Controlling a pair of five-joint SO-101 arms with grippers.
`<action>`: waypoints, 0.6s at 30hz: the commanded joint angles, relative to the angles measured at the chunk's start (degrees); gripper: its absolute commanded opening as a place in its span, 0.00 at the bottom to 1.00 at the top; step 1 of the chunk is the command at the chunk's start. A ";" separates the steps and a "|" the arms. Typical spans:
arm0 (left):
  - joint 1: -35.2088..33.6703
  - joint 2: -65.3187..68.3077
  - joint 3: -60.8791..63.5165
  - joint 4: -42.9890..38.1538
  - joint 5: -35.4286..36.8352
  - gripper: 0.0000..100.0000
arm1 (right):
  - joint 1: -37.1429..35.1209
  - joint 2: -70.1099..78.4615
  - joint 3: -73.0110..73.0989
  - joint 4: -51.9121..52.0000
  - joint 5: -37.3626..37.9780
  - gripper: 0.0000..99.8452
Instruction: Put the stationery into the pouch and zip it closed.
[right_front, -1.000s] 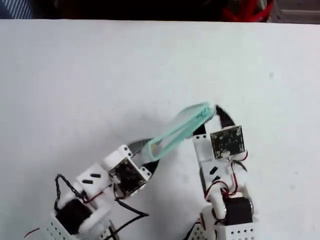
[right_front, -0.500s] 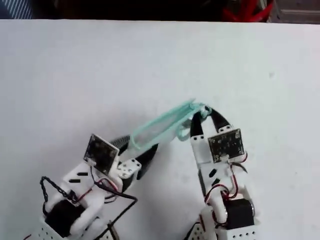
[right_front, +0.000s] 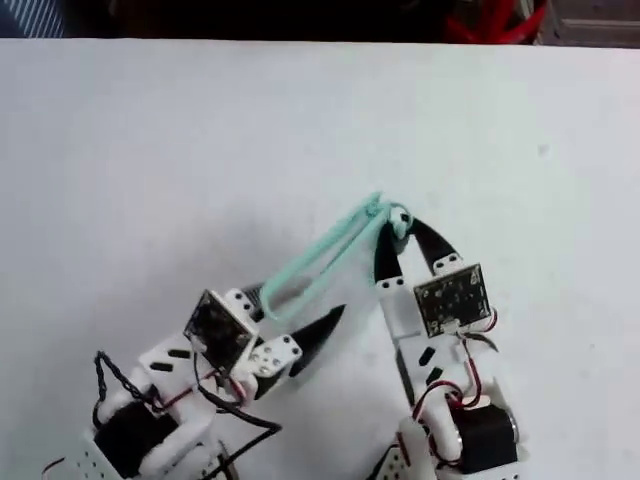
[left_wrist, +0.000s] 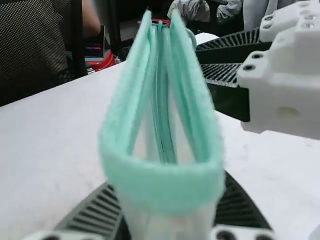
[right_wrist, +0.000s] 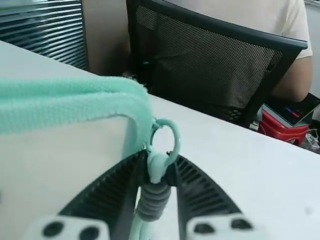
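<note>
The mint-green pouch (right_front: 325, 255) stands on its edge at the table's middle, running diagonally between both arms. My left gripper (right_front: 295, 302) is open around the pouch's near end (left_wrist: 165, 185), and that end bulges between its ridged fingers (left_wrist: 90, 220). At the far end, my right gripper (right_front: 403, 228) is shut on the zipper pull (right_wrist: 159, 172), a grey tab with a mint ring. In the left wrist view the zipper line (left_wrist: 161, 100) runs along the pouch's top, and the right arm's white gripper body (left_wrist: 280, 75) sits beside it.
The white table (right_front: 150, 150) lies bare around the pouch and to the far side. Both arm bases crowd the near edge (right_front: 300, 450). A black mesh chair (right_wrist: 215, 60) stands beyond the table's far edge.
The pouch and the left gripper have shifted a little to the left and away. The left arm has turned at the wrist, and its fingers now point more to the right.
</note>
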 joint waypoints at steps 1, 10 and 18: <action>1.63 -0.31 -3.69 -2.46 -0.70 0.12 | -3.65 0.04 -2.81 1.19 0.70 0.02; 1.36 -0.40 -3.34 -2.46 -0.79 0.02 | -2.86 0.04 -4.92 1.98 0.88 0.02; 1.45 -0.40 0.18 -2.64 -5.27 0.02 | -1.01 9.10 -23.03 7.78 0.88 0.02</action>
